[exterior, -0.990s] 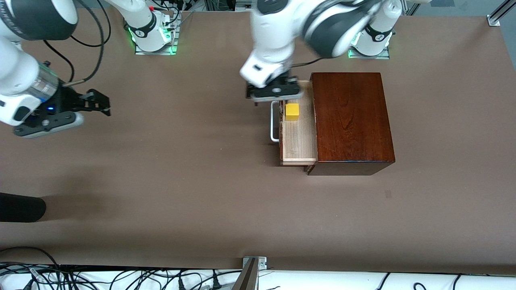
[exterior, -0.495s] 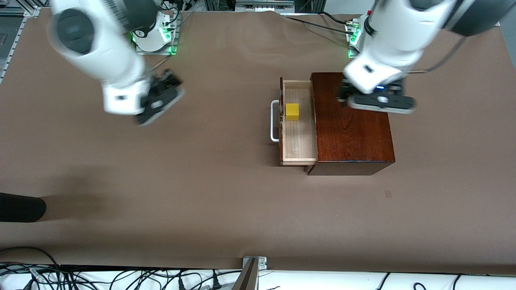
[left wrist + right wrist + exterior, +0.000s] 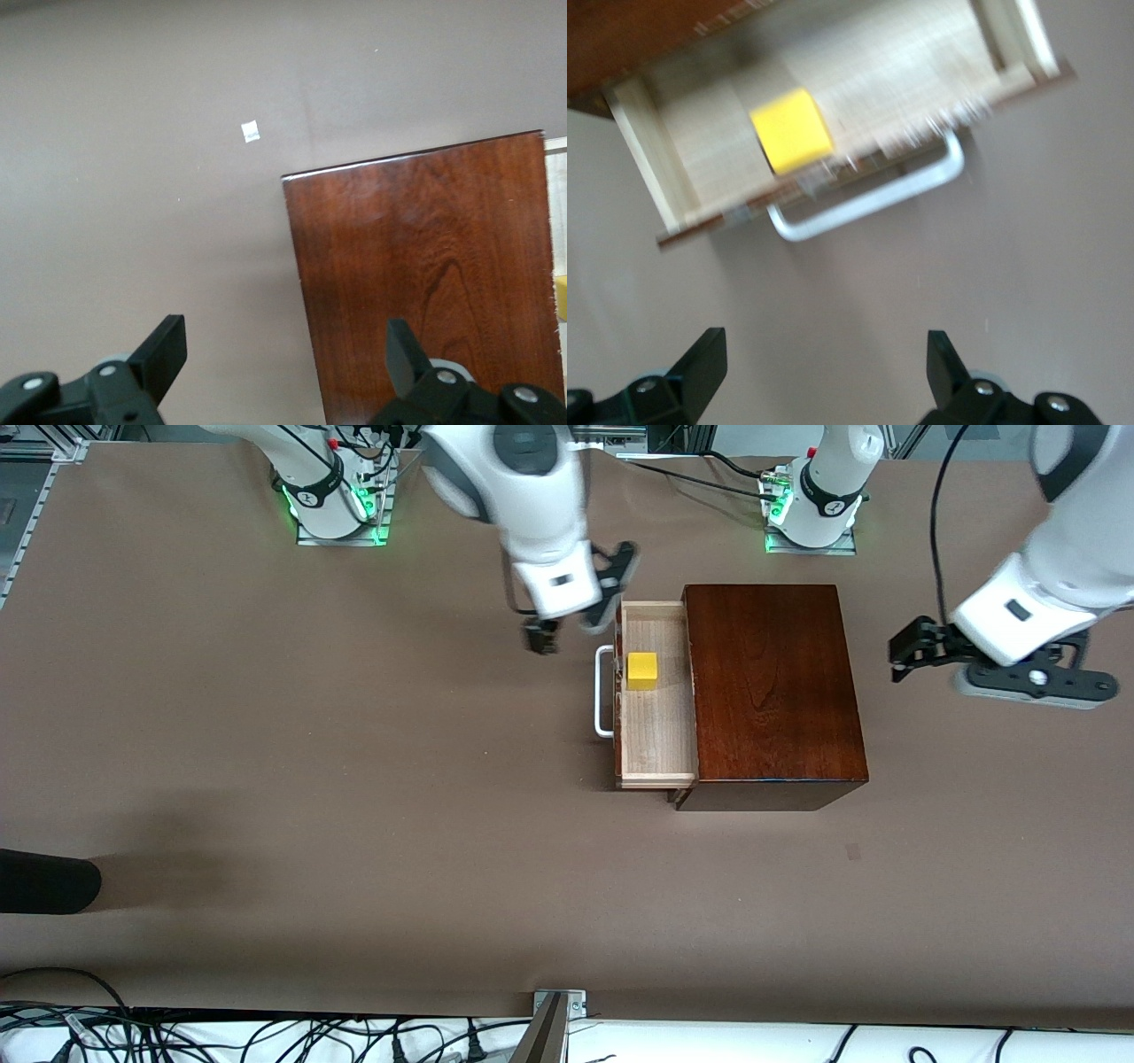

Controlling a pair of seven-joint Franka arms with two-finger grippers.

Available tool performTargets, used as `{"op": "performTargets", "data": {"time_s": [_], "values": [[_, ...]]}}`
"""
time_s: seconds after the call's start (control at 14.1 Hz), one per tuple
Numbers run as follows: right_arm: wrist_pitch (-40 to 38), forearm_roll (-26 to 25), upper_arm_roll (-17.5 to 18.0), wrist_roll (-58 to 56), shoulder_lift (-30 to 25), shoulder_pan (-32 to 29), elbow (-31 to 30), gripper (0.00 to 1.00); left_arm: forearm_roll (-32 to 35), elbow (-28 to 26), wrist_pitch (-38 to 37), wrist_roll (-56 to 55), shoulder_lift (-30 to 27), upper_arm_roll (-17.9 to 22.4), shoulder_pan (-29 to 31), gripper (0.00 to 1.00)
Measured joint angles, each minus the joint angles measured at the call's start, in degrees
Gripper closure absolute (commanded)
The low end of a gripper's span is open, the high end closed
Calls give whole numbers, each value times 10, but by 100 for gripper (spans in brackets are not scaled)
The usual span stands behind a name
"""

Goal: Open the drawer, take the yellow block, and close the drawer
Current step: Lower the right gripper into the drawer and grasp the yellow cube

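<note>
table (image 3: 354, 797): brown cover | cables (image 3: 266, 1036): along near edge, white surface

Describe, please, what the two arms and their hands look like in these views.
Both arms have glossy white rounded shells with dark grey joint sections. Each base is a white column with a black ring and green glowing lights. The left hand and right hand have black bodies with black angular fingers. A black cable loops along the left arm; wrist mounts show round screw heads.

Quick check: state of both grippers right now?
Left gripper: open, empty, over the table beside the glossy dark wooden box.
Right gripper: open, empty, by the white bar handle.
</note>
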Motion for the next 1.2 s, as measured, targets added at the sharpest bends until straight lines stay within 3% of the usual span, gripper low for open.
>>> {"op": "performTargets", "data": {"time_s": [0.14,0.49,1.2], "values": [[11,-28,-1,-6,59,34,59,0,-11,-24,1,27,-13,20,10,0],[18,-71,-3,-59,168,69,172,0,-17,-104,52,50,-59,25,34,0],[53,-86,-9,-113,224,71,188,0,-25,-127,62,50,-73,26,39,0]]}}
